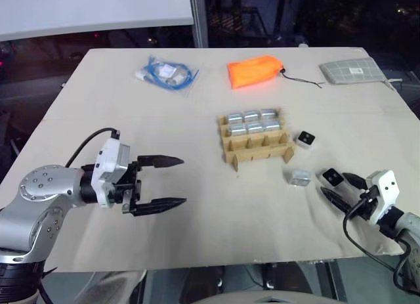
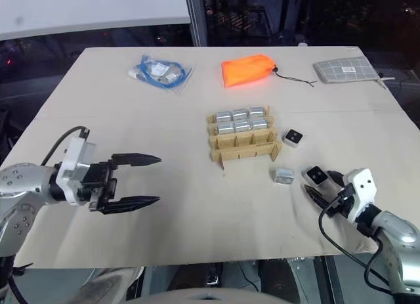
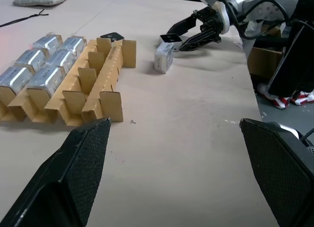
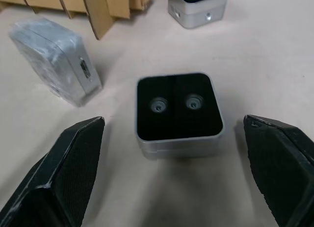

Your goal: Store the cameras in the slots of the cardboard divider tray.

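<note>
The cardboard divider tray (image 1: 259,153) stands mid-table. Several silver cameras (image 1: 252,122) fill its two far rows, and the near row of slots is empty. Three more cameras lie loose to its right: one with its black face up (image 1: 307,139), a silver one on its side (image 1: 300,178), and one with a black lens face up (image 4: 177,112). My right gripper (image 1: 336,188) is open, a finger on each side of that last camera with a gap to each. My left gripper (image 1: 182,181) hangs open and empty over bare table, left of the tray and pointing toward it.
At the far side lie an orange drawstring pouch (image 1: 254,71), a clear bag of blue cable (image 1: 167,74) and a grey checked cloth (image 1: 351,71). The table's near edge runs just behind my right gripper.
</note>
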Controlling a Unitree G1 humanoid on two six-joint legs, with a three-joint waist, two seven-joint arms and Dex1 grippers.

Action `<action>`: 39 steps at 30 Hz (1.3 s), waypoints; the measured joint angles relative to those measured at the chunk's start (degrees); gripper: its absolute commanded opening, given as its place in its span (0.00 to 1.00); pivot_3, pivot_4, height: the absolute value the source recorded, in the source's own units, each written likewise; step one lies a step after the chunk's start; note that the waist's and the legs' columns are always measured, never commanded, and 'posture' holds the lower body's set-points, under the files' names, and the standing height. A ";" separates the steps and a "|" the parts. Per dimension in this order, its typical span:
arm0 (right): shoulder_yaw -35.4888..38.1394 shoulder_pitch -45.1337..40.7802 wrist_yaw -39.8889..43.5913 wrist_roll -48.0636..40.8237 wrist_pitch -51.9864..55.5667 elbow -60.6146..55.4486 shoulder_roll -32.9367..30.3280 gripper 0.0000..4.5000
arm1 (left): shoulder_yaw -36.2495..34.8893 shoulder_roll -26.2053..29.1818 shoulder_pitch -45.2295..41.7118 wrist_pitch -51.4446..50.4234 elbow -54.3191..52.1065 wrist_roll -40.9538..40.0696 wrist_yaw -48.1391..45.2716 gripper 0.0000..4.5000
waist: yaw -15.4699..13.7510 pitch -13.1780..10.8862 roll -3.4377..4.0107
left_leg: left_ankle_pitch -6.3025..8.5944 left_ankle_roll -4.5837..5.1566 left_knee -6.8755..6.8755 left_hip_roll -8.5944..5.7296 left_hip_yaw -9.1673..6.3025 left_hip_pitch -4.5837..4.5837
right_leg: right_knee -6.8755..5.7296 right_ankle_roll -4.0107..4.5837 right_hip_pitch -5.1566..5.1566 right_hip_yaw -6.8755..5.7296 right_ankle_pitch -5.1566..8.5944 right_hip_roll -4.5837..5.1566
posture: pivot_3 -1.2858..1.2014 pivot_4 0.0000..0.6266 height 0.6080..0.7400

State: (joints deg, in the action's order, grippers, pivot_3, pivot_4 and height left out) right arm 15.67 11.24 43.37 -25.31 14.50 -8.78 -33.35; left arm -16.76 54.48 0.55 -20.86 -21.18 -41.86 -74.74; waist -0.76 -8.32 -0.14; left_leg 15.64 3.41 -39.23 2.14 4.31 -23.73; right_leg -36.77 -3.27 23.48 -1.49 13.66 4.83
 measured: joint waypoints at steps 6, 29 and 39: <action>0.01 -0.11 0.02 -0.13 1.55 -0.07 -0.06 0.39 | -0.81 -0.31 0.97 -0.07 -0.03 -0.09 0.06 1.00 | 0.01 0.00 0.00 | 0.00 0.00 0.00 0.00 0.00 0.00 | 0.00 0.00 0.00 0.01 0.00 -0.02 | 0.52 0.24 1.00; 0.41 -4.32 1.10 -3.04 0.66 -12.67 -1.73 0.39 | 1.28 -4.67 -3.09 -6.27 -0.76 -1.51 8.65 1.00 | 0.04 0.00 0.00 | -0.03 -0.04 -0.02 0.00 -0.04 0.01 | -0.03 -0.21 -0.02 0.04 -0.12 -0.09 | 0.52 0.24 1.00; -18.04 -19.39 3.02 12.05 -8.33 -19.31 -4.66 0.39 | 7.33 -15.95 -11.35 -20.81 -6.13 -13.57 26.10 1.00 | -0.02 -0.13 -0.24 | -0.17 -0.28 -0.07 -0.07 -0.11 -0.01 | -0.05 -0.24 -0.03 0.03 -0.15 -0.13 | 0.52 0.24 1.00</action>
State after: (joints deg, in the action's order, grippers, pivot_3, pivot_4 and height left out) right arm -2.36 -8.15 46.39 -13.26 6.17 -28.09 -38.01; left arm -9.43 38.54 -10.79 -41.67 -27.31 -55.43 -48.64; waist -0.78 -8.45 -0.38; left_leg 15.47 3.13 -39.31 2.07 4.20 -23.73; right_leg -36.83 -3.51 23.45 -1.46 13.51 4.70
